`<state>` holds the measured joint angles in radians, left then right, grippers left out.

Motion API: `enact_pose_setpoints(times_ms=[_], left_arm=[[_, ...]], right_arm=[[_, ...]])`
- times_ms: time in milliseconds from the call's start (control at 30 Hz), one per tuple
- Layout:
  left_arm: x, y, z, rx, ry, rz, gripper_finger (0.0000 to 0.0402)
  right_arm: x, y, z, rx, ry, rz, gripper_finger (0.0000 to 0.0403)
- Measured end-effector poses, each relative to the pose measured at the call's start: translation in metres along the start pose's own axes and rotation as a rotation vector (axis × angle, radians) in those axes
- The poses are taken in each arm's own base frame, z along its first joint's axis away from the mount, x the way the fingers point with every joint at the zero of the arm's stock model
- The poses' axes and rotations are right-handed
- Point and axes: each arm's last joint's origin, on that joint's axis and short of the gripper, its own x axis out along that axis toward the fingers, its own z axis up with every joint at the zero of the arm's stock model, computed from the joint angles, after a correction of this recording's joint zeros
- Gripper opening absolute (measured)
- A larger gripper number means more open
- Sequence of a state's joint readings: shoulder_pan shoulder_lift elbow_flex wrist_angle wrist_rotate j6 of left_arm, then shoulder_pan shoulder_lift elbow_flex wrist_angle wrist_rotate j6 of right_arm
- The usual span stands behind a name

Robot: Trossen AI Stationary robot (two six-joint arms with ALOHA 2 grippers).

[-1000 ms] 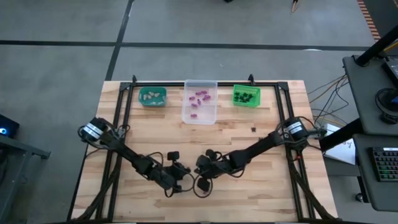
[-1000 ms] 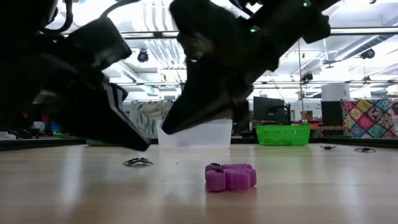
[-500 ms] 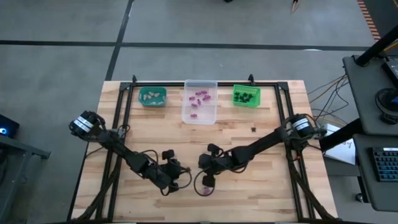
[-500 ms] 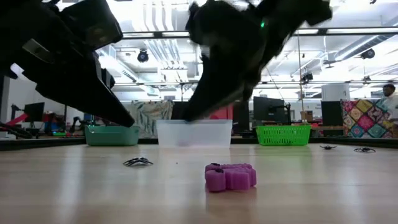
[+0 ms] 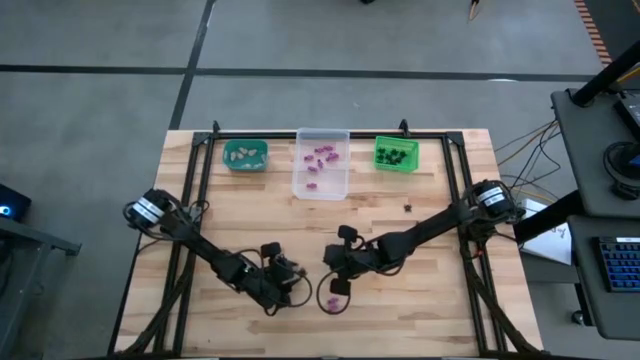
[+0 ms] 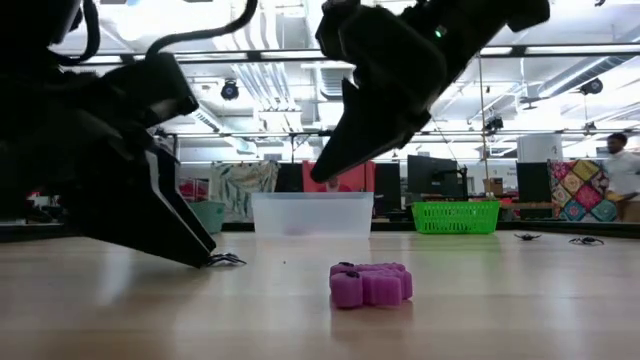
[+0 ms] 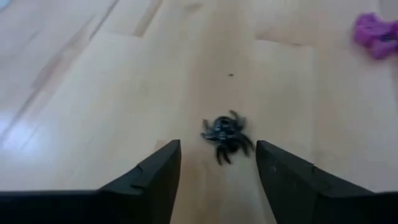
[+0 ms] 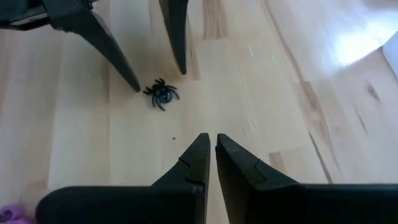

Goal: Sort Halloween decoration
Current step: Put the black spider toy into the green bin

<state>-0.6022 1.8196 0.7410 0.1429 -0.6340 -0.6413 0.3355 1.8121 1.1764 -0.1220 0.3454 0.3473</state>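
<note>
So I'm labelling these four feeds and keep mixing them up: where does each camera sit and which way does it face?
High view: overhead, straight down on the table, both arms, three bins.
Low view: tabletop level, facing across to the room; purple trinket nearest, arms dropping in from above.
Left wrist view: looks past the open left gripper at the black spider.
Right wrist view: looks past the shut right gripper at the same spider and the left fingers.

arms: dark, jointed, black cables | wrist: green light | jaws: black tapered wedges
</note>
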Motion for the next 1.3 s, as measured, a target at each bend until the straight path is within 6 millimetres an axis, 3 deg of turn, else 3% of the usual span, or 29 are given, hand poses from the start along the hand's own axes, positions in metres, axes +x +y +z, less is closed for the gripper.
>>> enact_pose_setpoints(times_ms=[500, 1067, 1300], left_arm=[[0.014, -0.003, -0.006, -0.132, -0.047, 0.019, 0.0183], [0.013, -0.004, -0.003, -0.092, -0.069, 0.028, 0.0025], [0.012, -0.013, 0.010, -0.002, -0.093, 0.011, 0.0002]], right_arm=[[0.006, -0.006, -0.009, 0.003, -0.035, -0.045, 0.0022], [0.006, -0.002, -0.010, 0.062, -0.037, 0.019, 0.0022], [0.006, 0.000, -0.010, 0.066, -0.036, 0.023, 0.0022]])
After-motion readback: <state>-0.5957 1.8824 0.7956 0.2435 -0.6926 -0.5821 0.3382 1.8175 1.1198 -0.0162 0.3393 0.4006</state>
